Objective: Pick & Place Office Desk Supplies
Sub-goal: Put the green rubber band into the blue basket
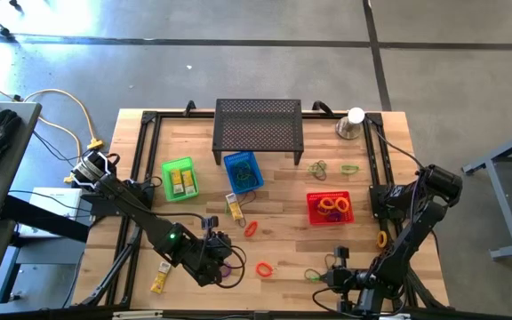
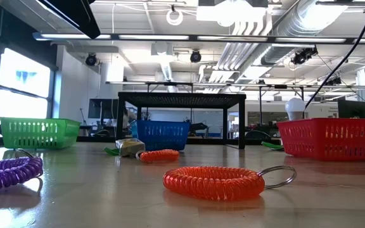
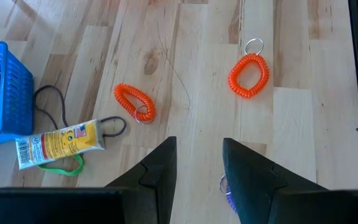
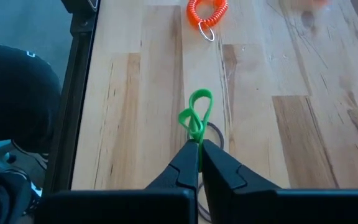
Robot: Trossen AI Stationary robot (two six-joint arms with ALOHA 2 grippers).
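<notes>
My right gripper (image 4: 199,144) is near the table's front edge at the right (image 1: 323,277), shut on a thin green loop (image 4: 196,118). At the front left my left gripper (image 3: 199,142) is open above bare wood with nothing between its fingers. A purple coil (image 1: 229,267) lies flat just beside it and peeks out under one finger (image 3: 229,194). Two orange coils (image 3: 134,102) (image 3: 248,67) and a yellow packet (image 3: 58,143) lie flat on the table farther off. In the low view the purple coil (image 2: 8,172) and an orange coil (image 2: 214,182) rest on the wood. My right gripper pinches the green loop at its near end (image 4: 197,138) between its two fingertips. The fingers slant down toward the table. The rest of the loop sticks out past the tips, twisted and bunched. I cannot tell whether its far end touches the wood.
A green basket (image 1: 179,178), a blue basket (image 1: 243,171) and a red basket (image 1: 330,207) stand mid-table. Behind them are a black perforated stand (image 1: 258,129) and a silver cup with a white ball (image 1: 352,123). More green bands (image 1: 323,167) lie by the stand, and another yellow packet (image 1: 160,277) at the front left.
</notes>
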